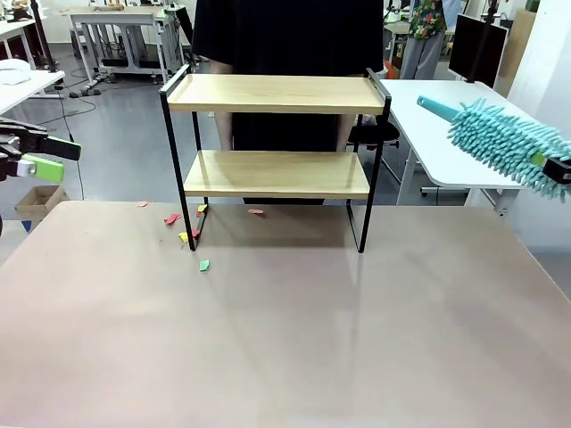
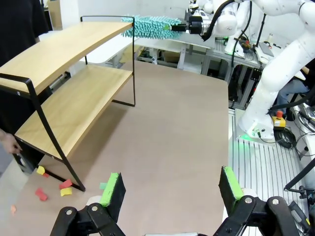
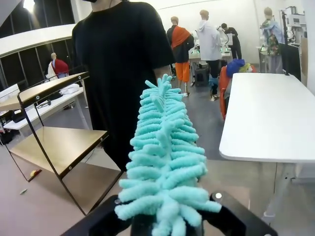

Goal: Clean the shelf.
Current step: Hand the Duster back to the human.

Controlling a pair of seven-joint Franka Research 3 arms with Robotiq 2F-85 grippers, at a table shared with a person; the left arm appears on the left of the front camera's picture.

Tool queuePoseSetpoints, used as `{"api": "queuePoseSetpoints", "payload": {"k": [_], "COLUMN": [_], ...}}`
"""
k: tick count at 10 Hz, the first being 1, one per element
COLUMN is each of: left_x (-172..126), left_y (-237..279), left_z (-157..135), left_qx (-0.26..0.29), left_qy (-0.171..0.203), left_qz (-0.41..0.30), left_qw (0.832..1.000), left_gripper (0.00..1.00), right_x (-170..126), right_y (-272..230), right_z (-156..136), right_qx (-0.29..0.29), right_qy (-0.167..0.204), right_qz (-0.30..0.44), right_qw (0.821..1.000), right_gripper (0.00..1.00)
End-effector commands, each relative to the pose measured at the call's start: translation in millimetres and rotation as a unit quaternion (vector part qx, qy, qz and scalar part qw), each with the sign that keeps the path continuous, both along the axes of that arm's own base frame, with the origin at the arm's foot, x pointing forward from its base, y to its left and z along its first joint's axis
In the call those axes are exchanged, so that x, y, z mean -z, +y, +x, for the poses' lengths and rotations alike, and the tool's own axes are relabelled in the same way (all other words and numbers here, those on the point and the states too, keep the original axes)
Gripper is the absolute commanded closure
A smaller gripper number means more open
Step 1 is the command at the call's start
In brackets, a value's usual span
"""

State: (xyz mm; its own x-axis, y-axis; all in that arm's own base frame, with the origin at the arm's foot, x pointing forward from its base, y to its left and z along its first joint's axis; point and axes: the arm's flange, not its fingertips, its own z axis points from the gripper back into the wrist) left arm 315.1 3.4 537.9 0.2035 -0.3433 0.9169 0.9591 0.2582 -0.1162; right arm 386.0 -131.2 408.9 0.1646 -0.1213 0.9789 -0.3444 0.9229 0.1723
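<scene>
1. Front view, nearest: the brown table (image 1: 285, 339) has bare surface up close; farther back, near the shelf's left legs, small coloured scraps (image 1: 183, 234) of red, yellow and green lie scattered.
2. At the left edge the left gripper (image 1: 40, 156) hangs above the table's edge, well apart from the shelf. In the left wrist view its fingers (image 2: 112, 189) stand wide apart with nothing between them.
3. At the right edge the right gripper (image 1: 558, 171) is clamped on the fluffy head of a teal duster (image 1: 500, 143), held in the air to the right of the shelf and not touching it. The duster's bare handle points up and left, toward the shelf's top board.
4. The shelf (image 1: 275, 94) stands on the table's far half, about the middle, upright on its black legs. Both wooden boards look bare.
5. Behind the shelf stands a person (image 1: 285, 36) in a black shirt.
6. To the right, beyond the duster, is a white table (image 1: 446, 134).
</scene>
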Motion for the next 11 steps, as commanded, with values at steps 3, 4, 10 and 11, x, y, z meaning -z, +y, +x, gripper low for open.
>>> {"api": "queuePoseSetpoints", "payload": {"k": [3,4,10,11], "left_x": [-2.4,-2.4,-2.4,-2.4], "left_y": [-0.1,-0.1,-0.1,-0.1], "left_z": [0.8,0.8,0.8,0.8], "left_qx": [0.003,0.003,0.003,0.003], "left_qy": [-0.01,-0.01,-0.01,-0.01], "left_qz": [-0.012,-0.012,-0.012,-0.012], "left_qw": [1.0,1.0,1.0,1.0], "left_gripper": [0.0,0.0,0.0,0.0], "right_x": [-4.1,-4.1,-4.1,-4.1], "right_y": [-5.5,-5.5,-5.5,-5.5], "right_z": [-2.6,-2.6,-2.6,-2.6], "right_qx": [0.009,0.009,0.009,0.009], "right_qy": [-0.003,-0.003,-0.003,-0.003], "right_qz": [0.002,0.002,0.002,0.002], "right_qw": [1.0,1.0,1.0,1.0], "right_gripper": [0.83,0.83,0.83,0.83]}}
